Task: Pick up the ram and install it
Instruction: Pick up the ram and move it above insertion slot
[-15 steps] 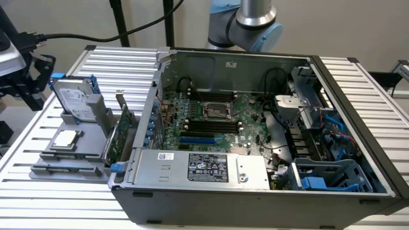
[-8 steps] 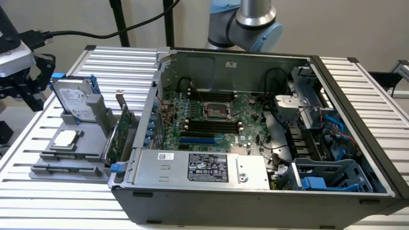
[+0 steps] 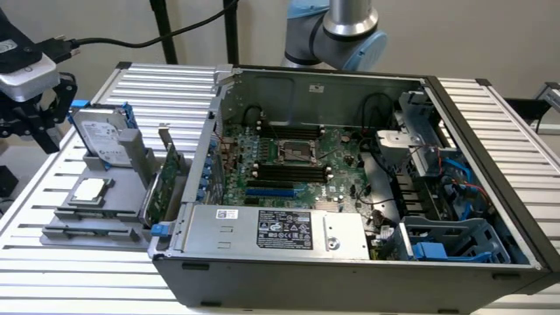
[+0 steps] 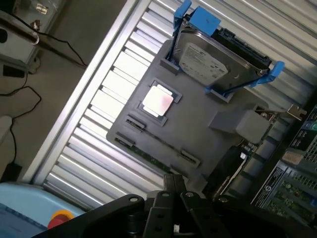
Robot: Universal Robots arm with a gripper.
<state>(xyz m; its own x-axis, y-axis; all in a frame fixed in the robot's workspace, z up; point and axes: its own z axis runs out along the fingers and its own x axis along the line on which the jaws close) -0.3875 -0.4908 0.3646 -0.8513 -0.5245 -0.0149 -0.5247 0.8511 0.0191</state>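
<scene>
In the exterior view the claw [image 3: 37,121] hangs at the upper left of the frame, over the ribbed metal surface [image 3: 52,289] and near the gray holder [image 3: 118,200]. On this holder a hard drive [image 3: 98,134] in a blue frame leans upright. A square processor chip [image 3: 90,190] lies flat in front of it, and a green expansion card [image 3: 166,180] stands on its edge beside the open computer case [image 3: 350,275]. The case takes the centre and right of the frame, and the black memory slots [image 3: 289,172] lie in the middle of its board.

In the wrist view the claw [image 4: 173,182] looks clenched: its two tips stand together and grasp nothing. It is above the holder and touches no part. The ram [image 4: 148,154] lies as a thin dark green strip in the long groove of the holder, along the edge far from the hard drive, with the processor chip between them. The tips are near one end of the ram, but apart from it.
</scene>
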